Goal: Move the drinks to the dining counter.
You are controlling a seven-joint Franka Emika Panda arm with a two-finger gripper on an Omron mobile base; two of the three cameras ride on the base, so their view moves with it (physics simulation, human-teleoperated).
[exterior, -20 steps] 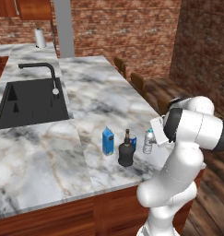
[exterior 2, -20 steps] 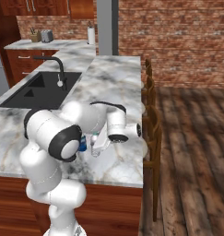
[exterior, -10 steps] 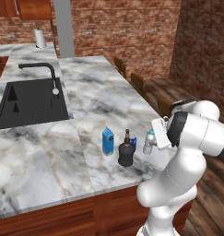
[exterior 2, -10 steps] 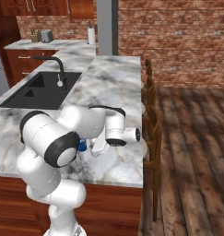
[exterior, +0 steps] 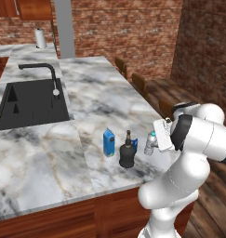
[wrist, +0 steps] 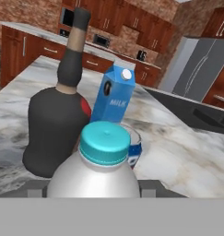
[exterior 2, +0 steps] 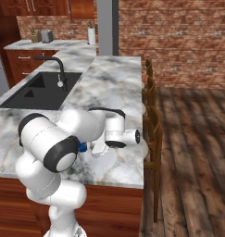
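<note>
Four drinks on the table [exterior: 100, 100], near the sink [exterior: 33, 100]: milk carton [exterior: 109, 142], black bottle [exterior: 127, 152], can [wrist: 132, 145], water bottle [exterior: 150, 143]. Hand [exterior: 154, 142] around water bottle; cannot tell if gripping.

A home kitchen: a marble counter [exterior: 105, 100] with a black sink [exterior: 33, 102] and faucet [exterior: 44, 74], brick walls [exterior: 133, 23], wood cabinets [wrist: 113, 27], a paper-towel roll [exterior: 40, 38], a toaster [exterior 2: 47, 35], and wooden chairs [exterior 2: 151, 120] alongside.

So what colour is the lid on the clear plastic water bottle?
Teal, a blue-green cap on the clear plastic water bottle; the hand view shows it best.
</note>
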